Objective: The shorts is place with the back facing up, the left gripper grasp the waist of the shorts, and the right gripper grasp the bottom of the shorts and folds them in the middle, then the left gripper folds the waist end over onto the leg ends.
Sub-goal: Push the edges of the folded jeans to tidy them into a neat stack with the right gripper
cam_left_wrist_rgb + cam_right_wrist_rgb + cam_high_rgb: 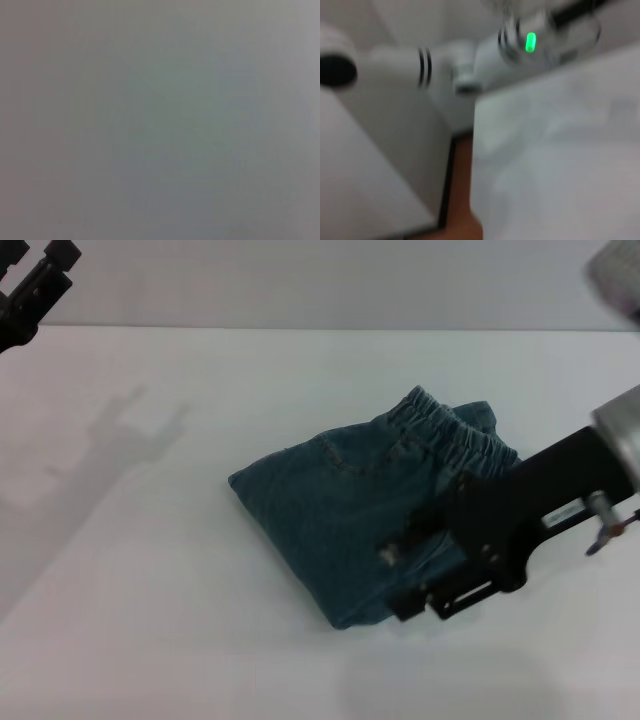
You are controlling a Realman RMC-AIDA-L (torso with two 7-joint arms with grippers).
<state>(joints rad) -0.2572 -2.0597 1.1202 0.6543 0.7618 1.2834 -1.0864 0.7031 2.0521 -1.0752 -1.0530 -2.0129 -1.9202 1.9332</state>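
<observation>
The shorts (340, 520), blue-green faded denim with a gathered elastic waistband (455, 435), lie bunched and doubled over on the white table (150, 620), a little right of centre in the head view. The right hand (425, 590), a blocky black two-fingered claw on a black plate, hangs raised over the near right corner of the bundle, well clear of the cloth; its fingers are spread apart. From that hand the garment runs away up and to the left, its long axis slanting from the near edge toward the waistband at the far right, which lies just beside the right arm's black link. The leg hems are not visible. The left hand (30, 290), a slim black claw, hangs raised at the far left corner, well apart from the shorts, its fingers apart and empty. The right arm is plainly the nearer. By this layout the final fold would call for the left hand to cross bare table to the waistband, with the right arm lying close by that route. The wrist views show no cloth.
</observation>
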